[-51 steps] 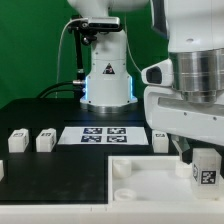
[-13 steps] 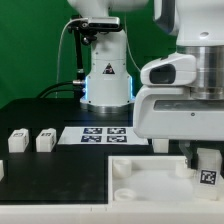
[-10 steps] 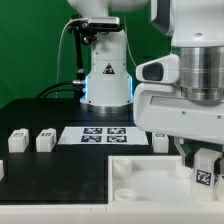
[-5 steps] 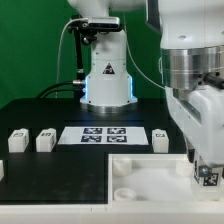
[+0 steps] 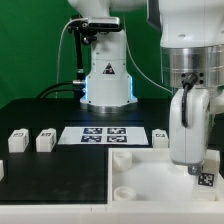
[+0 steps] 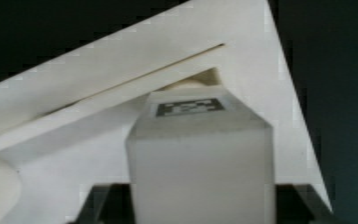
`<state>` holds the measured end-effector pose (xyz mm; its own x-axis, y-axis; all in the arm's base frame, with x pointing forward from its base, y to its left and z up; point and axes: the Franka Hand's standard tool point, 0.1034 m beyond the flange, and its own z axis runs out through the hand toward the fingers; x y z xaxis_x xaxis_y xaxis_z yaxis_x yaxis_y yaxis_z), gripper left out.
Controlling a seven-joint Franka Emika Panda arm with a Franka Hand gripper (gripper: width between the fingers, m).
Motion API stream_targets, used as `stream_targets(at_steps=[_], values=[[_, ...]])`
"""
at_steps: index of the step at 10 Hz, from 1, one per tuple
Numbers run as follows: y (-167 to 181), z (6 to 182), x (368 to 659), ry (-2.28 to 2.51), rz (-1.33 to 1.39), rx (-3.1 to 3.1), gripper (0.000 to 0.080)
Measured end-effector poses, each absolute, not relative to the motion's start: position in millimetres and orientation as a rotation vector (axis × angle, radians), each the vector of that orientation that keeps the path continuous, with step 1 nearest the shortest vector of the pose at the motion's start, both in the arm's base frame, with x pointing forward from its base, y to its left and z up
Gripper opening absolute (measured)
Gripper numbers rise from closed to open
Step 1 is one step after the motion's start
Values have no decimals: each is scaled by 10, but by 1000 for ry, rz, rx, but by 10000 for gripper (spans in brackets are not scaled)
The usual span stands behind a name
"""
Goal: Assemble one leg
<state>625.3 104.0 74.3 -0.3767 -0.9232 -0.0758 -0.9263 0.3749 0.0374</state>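
At the exterior view's right, a small white plastic block-like leg [image 5: 205, 178] is being held clamped upright in the gripper [image 5: 203, 170], directly over the large white square tray-like piece's [image 5: 140, 176] corner socket.

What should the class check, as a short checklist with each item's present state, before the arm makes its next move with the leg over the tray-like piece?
1. Leg sits between the gripper fingers: ok.
2. Leg upright, marker face showing in the wrist view: ok.
3. Leg is over the white tray-like piece, near its corner on the exterior view's right: ok.
4. Leg centred on a round corner socket: cannot tell, the arm hides it.
5. Spare legs stand apart on the table: ok.
6. Marker board uncovered: ok.
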Motion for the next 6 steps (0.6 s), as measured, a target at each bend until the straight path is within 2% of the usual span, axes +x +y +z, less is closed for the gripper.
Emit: stream_targets(at_steps=[1, 2, 3, 5, 6], values=[[1045, 746, 6254, 2568, 110, -1742, 295], [1056, 740, 6248, 2549, 114, -1766, 377], [1064, 730, 6242, 2537, 117, -1782, 377], [1080, 729, 6239, 2534, 118, -1786, 621], [1157, 763, 6219, 2521, 121, -1797, 642]])
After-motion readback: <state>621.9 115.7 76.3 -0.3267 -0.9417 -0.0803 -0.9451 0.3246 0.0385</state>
